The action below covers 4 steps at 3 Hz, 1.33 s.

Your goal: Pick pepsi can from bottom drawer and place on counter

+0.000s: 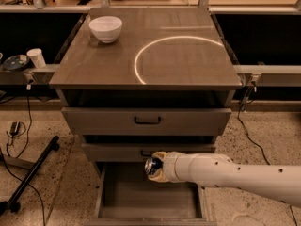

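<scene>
Camera view shows our gripper (156, 167) closed round the small blue pepsi can (152, 165), held over the open grey-brown bottom drawer (141, 199). We judge the pick done; placing it on the glossy grey-brown bench (188, 65) remains.

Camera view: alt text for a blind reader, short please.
The gripper, on an arm reaching in from the right, holds the pepsi can above the open bottom drawer. A white bowl sits at the far left corner of the counter.
</scene>
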{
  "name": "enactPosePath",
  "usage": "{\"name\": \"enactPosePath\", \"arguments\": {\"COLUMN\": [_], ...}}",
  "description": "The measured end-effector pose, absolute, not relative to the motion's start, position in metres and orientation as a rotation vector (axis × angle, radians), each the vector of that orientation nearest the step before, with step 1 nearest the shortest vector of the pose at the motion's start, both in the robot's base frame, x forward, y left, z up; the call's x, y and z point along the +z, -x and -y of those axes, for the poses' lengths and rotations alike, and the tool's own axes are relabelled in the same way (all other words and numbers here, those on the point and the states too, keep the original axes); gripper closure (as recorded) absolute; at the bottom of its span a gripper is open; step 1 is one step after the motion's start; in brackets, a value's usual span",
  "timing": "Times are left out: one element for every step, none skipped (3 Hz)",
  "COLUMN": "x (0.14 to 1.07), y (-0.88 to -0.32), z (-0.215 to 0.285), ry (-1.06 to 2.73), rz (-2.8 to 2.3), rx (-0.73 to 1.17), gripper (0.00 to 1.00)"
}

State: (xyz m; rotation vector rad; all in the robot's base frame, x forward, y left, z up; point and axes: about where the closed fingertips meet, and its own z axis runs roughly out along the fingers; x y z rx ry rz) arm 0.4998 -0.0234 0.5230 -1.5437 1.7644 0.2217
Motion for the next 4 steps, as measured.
{"name": "enactPosePath", "arguments": {"x": [0.556, 0.583, 0.611, 0.615], "y": [-0.51, -0.524, -0.539, -0.54], "z": [0.032, 0.037, 0.039, 0.04], "ry": [1.538, 1.549, 1.576, 1.571], "rz": [-1.758, -1.746, -1.724, -1.738], "rx": [0.168, 0.117, 0.056, 0.053], "gripper": [1.0, 1.0, 1.0, 1.0]}}
